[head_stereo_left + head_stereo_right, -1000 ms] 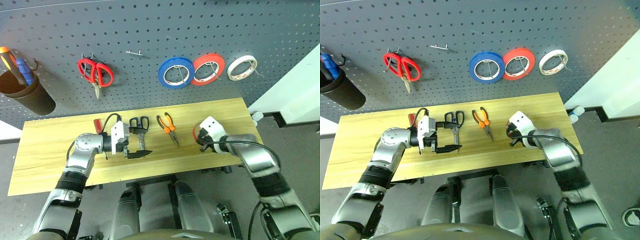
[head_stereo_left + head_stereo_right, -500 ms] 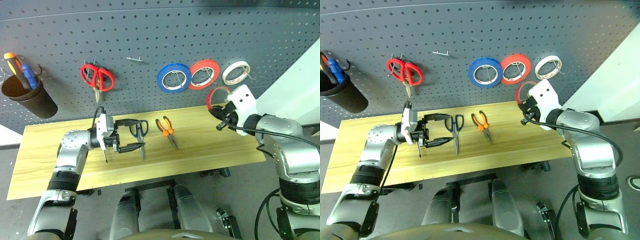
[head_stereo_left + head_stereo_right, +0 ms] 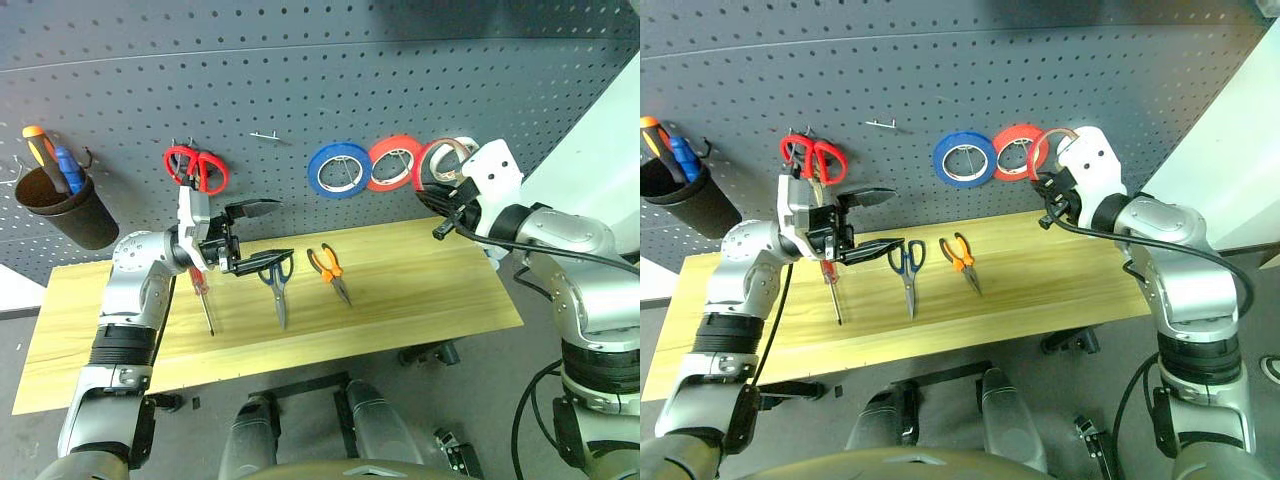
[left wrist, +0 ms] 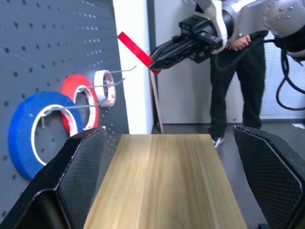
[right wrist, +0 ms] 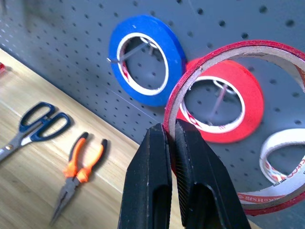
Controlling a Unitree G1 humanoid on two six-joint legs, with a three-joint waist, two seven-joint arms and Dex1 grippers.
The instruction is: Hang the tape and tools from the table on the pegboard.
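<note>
My right gripper (image 3: 447,196) is shut on the rim of a red tape roll (image 5: 224,52), holding it up close to the pegboard (image 3: 330,70) in front of the hung red tape (image 3: 393,162) and white tape (image 3: 466,148). A blue tape (image 3: 339,169) hangs to their left. My left gripper (image 3: 262,234) is open with nothing in it, raised above the table (image 3: 430,290) just below the red-handled scissors (image 3: 196,168). On the table lie the red-handled screwdriver (image 3: 203,297), the dark-blue-handled scissors (image 3: 277,278) and the orange-and-black pliers (image 3: 331,268).
A bare hook (image 3: 266,135) juts from the pegboard between the red scissors and the blue tape. A dark cup (image 3: 62,205) with an orange and a blue screwdriver hangs at far left. A person (image 4: 238,95) stands beyond the table's right end.
The right gripper has lifted the red tape roll from the table up to the hung tapes. The open left gripper has risen off the table toward the red scissors.
</note>
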